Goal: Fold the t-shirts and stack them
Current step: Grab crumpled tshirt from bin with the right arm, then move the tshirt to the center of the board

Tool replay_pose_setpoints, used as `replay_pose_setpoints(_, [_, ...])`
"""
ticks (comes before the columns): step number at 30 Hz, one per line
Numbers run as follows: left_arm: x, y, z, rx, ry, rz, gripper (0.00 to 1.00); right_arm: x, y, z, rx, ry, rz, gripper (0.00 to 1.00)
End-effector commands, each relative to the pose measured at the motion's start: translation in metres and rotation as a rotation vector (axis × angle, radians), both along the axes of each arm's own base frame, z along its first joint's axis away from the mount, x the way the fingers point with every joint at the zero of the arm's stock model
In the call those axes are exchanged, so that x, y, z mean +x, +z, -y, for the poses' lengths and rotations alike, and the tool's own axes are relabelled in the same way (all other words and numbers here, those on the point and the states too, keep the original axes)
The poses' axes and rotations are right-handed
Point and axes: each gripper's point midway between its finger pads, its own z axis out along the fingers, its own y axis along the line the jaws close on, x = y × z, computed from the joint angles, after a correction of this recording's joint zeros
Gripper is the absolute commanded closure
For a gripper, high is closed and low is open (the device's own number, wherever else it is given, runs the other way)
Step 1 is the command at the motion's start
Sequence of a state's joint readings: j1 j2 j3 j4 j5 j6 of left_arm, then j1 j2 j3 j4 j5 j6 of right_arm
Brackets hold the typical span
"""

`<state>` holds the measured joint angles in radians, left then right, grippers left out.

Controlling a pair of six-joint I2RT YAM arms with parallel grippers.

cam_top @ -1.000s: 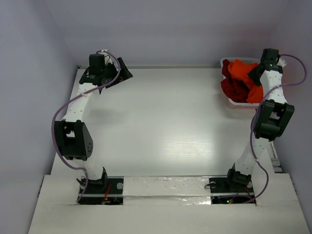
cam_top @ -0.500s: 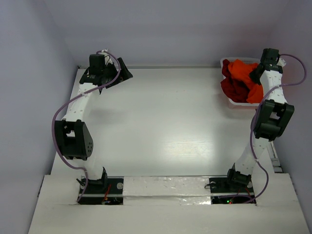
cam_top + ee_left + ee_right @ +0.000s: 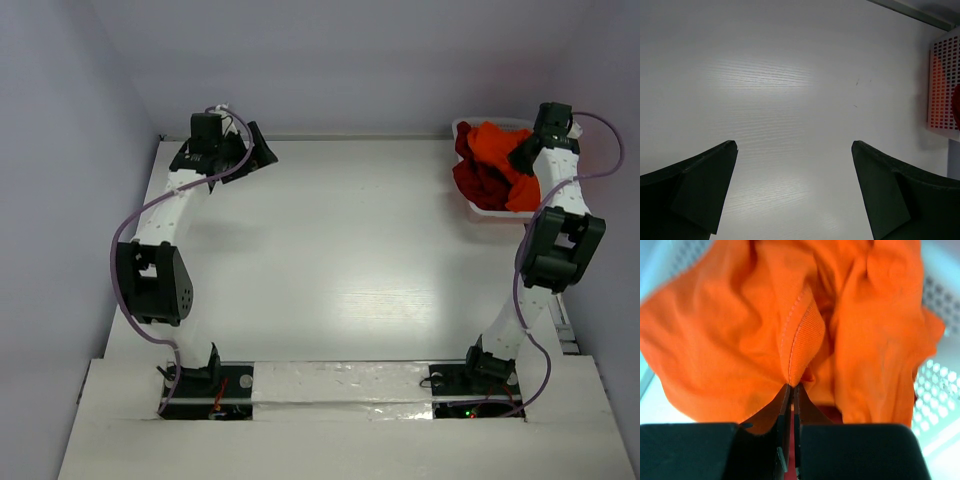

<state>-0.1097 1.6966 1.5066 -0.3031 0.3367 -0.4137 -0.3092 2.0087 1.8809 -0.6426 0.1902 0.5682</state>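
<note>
Tightly bunched orange t-shirt [image 3: 715, 340], ribbed collar [image 3: 807, 337] pinched by right end effector [image 3: 791, 386]; left end effector [image 3: 794, 145] agape

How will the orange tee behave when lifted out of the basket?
Likely floppy: the orange t-shirt lies crumpled, so it should drape below the right claw, pinched shut on its ribbed collar. Thin cloth, probably light. It may drag the dark red shirt bunched against it.
</note>
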Motion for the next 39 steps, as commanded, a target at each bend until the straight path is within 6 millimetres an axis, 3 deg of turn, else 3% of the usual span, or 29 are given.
replay_pose_setpoints(1, [0.001,0.01,0.008,-0.007,-0.01,0.044,0.01,-0.002,0.057,-0.022,-0.018,0.087,0.143,1.0])
replay_pose_setpoints(4, [-0.005,0.013,0.009,-0.011,0.004,0.061,0.01,-0.003,0.095,-0.063,-0.066,0.169,0.194,1.0])
replay_pose_setpoints(5, [-0.007,0.013,0.009,-0.013,0.007,0.067,0.01,-0.004,0.102,-0.087,-0.088,0.217,0.181,1.0])
replay_pose_setpoints(6, [-0.008,0.016,0.008,-0.012,0.013,0.074,0.01,-0.005,0.126,-0.1,-0.108,0.247,0.22,1.0])
replay_pose_setpoints(8, [-0.011,0.024,0.01,-0.009,0.011,0.09,0.01,-0.012,0.143,-0.123,-0.126,0.308,0.22,1.0])
replay_pose_setpoints(9, [-0.012,0.026,0.01,-0.007,0.013,0.09,0.01,-0.016,0.169,-0.145,-0.128,0.358,0.272,1.0])
replay_pose_setpoints(10, [-0.016,0.03,0.013,-0.004,0.007,0.099,0.01,-0.021,0.18,-0.156,-0.129,0.389,0.288,1.0])
replay_pose_setpoints(12, [-0.018,0.033,0.011,0.001,0.014,0.1,0.01,-0.034,0.199,-0.184,-0.134,0.467,0.31,1.0])
replay_pose_setpoints(13, [-0.022,0.036,0.014,0.003,0.009,0.107,0.01,-0.042,0.223,-0.194,-0.144,0.496,0.355,1.0])
replay_pose_setpoints(20, [-0.052,0.036,0.035,-0.009,0.003,0.127,0.01,-0.105,0.278,-0.268,-0.192,0.731,0.445,1.0])
replay_pose_setpoints(21, [-0.061,0.023,0.043,-0.015,-0.007,0.1,0.01,-0.113,0.284,-0.274,-0.191,0.746,0.461,1.0])
replay_pose_setpoints(22, [-0.067,0.026,0.045,-0.018,-0.005,0.11,0.01,-0.123,0.29,-0.29,-0.183,0.789,0.482,1.0])
replay_pose_setpoints(24, [-0.079,0.011,0.05,-0.013,-0.008,0.085,0.01,-0.148,0.309,-0.305,-0.177,0.853,0.544,1.0])
replay_pose_setpoints(26, [-0.091,0.011,0.059,-0.018,-0.011,0.096,0.01,-0.168,0.318,-0.324,-0.173,0.927,0.572,1.0])
replay_pose_setpoints(28, [-0.104,-0.006,0.066,-0.024,-0.01,0.063,0.01,-0.199,0.329,-0.357,-0.155,1.034,0.613,1.0])
replay_pose_setpoints(29, [-0.107,-0.001,0.065,-0.04,-0.002,0.083,0.01,-0.211,0.33,-0.367,-0.147,1.071,0.617,1.0])
replay_pose_setpoints(30, [-0.115,-0.014,0.066,-0.04,-0.004,0.056,0.01,-0.229,0.332,-0.388,-0.128,1.134,0.63,1.0])
replay_pose_setpoints(34, [-0.128,-0.018,0.064,-0.065,0.028,0.061,0.01,-0.282,0.347,-0.427,-0.065,1.263,0.681,1.0])
replay_pose_setpoints(36, [-0.134,-0.022,0.069,-0.065,0.019,0.049,0.01,-0.298,0.342,-0.439,-0.09,1.292,0.655,1.0])
replay_pose_setpoints(37, [-0.134,-0.023,0.067,-0.058,0.028,0.049,0.01,-0.317,0.34,-0.455,-0.091,1.353,0.651,1.0])
replay_pose_setpoints(39, [-0.138,-0.024,0.067,-0.053,0.029,0.043,0.01,-0.322,0.332,-0.466,-0.136,1.353,0.618,1.0])
